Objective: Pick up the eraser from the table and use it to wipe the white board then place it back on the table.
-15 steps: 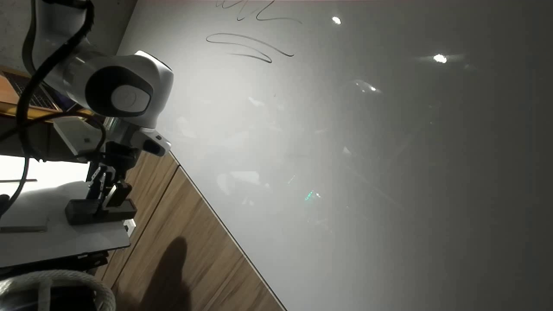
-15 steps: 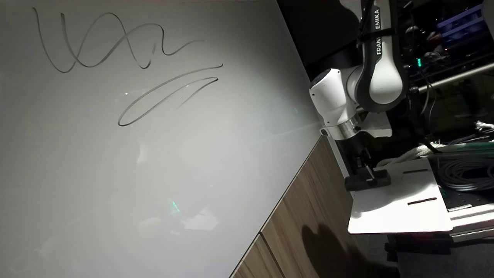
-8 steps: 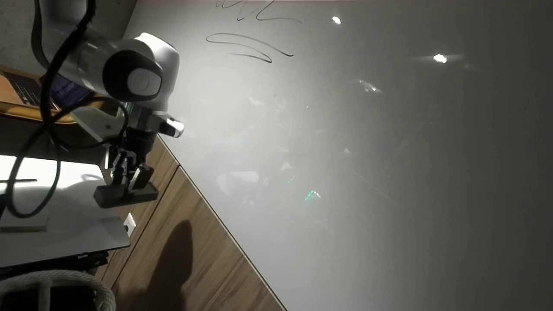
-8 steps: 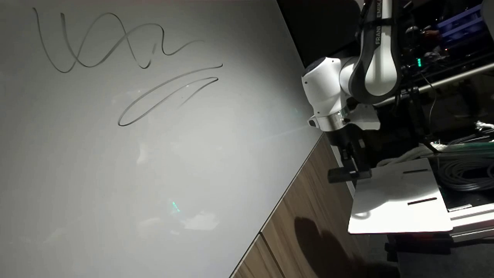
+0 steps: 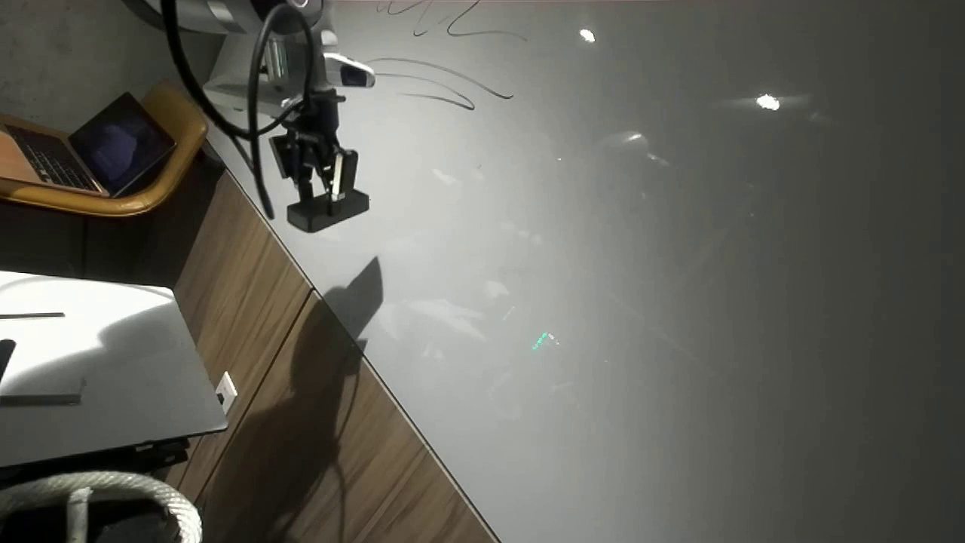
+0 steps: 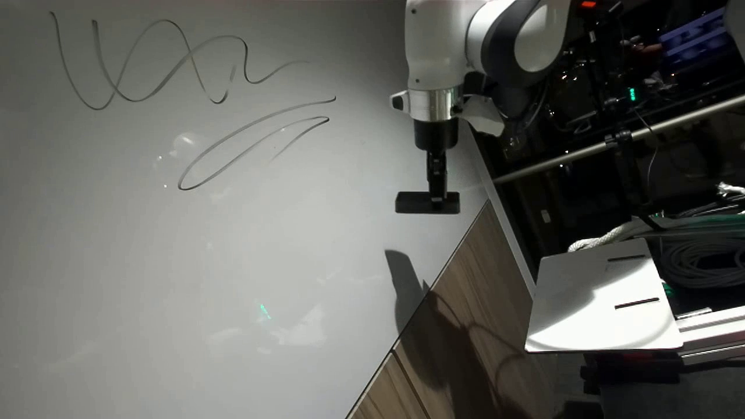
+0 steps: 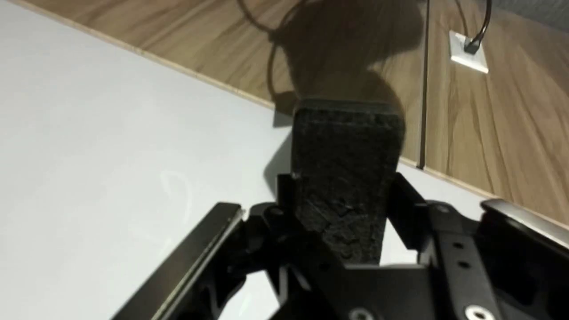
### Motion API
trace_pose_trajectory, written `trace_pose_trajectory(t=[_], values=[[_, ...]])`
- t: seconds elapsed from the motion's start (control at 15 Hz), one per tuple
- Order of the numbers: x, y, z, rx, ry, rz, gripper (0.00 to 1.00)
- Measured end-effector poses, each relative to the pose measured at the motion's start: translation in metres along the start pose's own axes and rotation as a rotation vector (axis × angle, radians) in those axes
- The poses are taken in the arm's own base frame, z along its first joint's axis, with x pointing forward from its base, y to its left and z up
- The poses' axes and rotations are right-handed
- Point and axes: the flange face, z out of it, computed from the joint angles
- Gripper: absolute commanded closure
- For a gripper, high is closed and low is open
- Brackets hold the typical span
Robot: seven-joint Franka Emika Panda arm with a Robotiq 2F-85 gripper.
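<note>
Eraser point(image 7: 346, 162) partly hidden by gripper point(image 7: 343, 193)

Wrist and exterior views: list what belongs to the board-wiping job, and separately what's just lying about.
Belongs to the job:
hand
eraser, gripped in it
white board
pen scribbles
table

Just lying about:
open laptop
tan seat under it
coiled cable
white rope

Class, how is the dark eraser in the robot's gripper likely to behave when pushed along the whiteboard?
The eraser is probably stiff: its ends jut past the gripper without visible sag. Its flat-sided, oblong shape makes rolling unlikely. It might pivot if one end meets the whiteboard first, since the gripper clasps only a short part of its length.
</note>
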Motion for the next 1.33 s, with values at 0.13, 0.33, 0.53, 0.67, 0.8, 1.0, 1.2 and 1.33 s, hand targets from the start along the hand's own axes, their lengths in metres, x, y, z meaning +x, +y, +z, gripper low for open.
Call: trace_pose_trajectory(t=[0.13, 0.33, 0.53, 0.67, 0.8, 1.0, 1.2, 1.33], values=[[0.031, -0.004, -0.029, -0.014, 0.084, -0.017, 0.71], [0.074, -0.012, -0.066, -0.02, 0.188, -0.038, 0.71], [0.111, -0.022, -0.094, -0.016, 0.269, -0.062, 0.71], [0.132, -0.035, -0.108, -0.01, 0.315, -0.089, 0.71], [0.151, -0.054, -0.126, -0.004, 0.364, -0.123, 0.71], [0.175, -0.077, -0.16, -0.009, 0.438, -0.162, 0.71], [0.2, -0.077, -0.197, -0.054, 0.515, -0.178, 0.71], [0.219, -0.062, -0.221, -0.123, 0.579, -0.175, 0.71]])
